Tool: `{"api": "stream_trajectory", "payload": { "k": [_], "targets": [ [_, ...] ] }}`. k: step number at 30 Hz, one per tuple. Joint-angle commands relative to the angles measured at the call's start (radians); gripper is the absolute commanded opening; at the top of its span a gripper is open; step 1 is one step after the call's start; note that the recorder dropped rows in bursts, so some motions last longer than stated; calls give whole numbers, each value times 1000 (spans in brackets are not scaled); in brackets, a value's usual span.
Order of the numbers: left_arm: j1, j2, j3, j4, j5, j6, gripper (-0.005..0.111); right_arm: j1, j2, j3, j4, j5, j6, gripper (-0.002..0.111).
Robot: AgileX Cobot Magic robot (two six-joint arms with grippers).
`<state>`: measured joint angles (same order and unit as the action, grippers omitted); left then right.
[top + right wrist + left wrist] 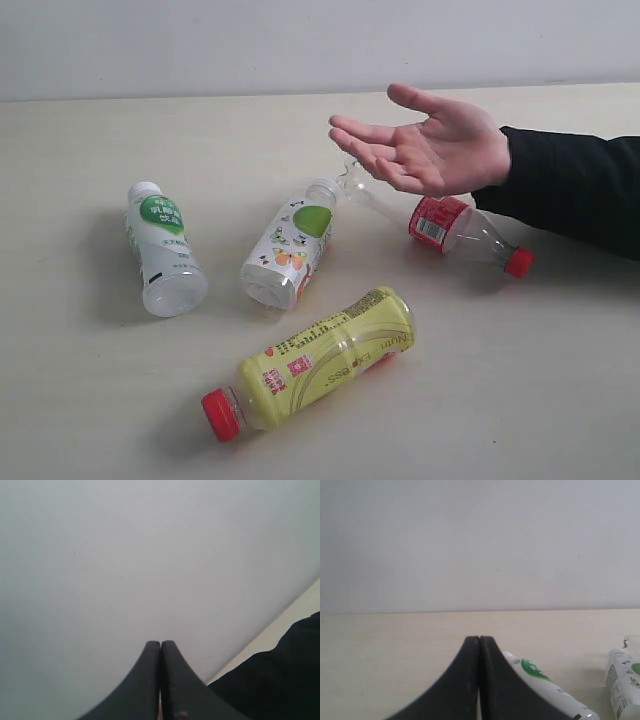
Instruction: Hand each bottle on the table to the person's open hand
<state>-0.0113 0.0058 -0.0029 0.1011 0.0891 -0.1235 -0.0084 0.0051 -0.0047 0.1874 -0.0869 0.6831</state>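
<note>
1. The clear bottle (440,222) is partly covered from above by the open hand (430,145) and black sleeve (570,185).
2. Its base end is crowded by the cap of the middle bottle (290,245).
3. A bare strip of table (225,240) is left between the left bottle (160,250) and the middle one.
4. The yellow-green bottle (325,360) is ringed by open table.

Wall (300,45): pale grey-white, plain, matte. Exterior view: it runs as a strip across the back of the scene, its lower edge straight and level, under even light with a faint bluish cast. Left wrist view: the wall (480,540) takes more than half the frame, flat in tone, with a few tiny dark specks (578,556) scattered on it (too small to tell what they are). Right wrist view: the wall (150,555) takes nearly the whole frame, soft and out of focus, its grey shading unevenly (one or two faint specks here also).
</note>
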Motion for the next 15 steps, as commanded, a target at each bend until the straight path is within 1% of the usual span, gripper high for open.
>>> {"api": "stream_trajectory", "payload": {
  "k": [1, 2, 3, 4, 6, 7, 9, 13, 15],
  "targets": [
    [3, -6, 3, -6, -9, -2, 0, -4, -5, 5, -24, -51, -30, 0],
    [3, -6, 3, -6, -9, -2, 0, -4, -5, 5, -44, -121, -56, 0],
    [3, -6, 3, -6, -9, -2, 0, -4, -5, -1, -86, -149, -61, 0],
    [3, -6, 3, -6, -9, -2, 0, -4, -5, -41, -136, -145, -61, 0],
    [3, -6, 3, -6, -9, -2, 0, -4, 21, -139, -338, -104, -51, 0],
    [3, -6, 3, -6, -9, -2, 0, -4, 59, -190, -475, -88, -16, 0],
    [3, -6, 3, -6, -9, -2, 0, -4, 116, -245, -611, -90, 113, 0],
    [3, -6, 3, -6, -9, -2, 0, -4, 239, -355, -1007, -95, 300, 0],
    [3, -6, 3, -6, -9, -2, 0, 8, 317, -414, -1288, -101, 414, 0]
  ]
}}
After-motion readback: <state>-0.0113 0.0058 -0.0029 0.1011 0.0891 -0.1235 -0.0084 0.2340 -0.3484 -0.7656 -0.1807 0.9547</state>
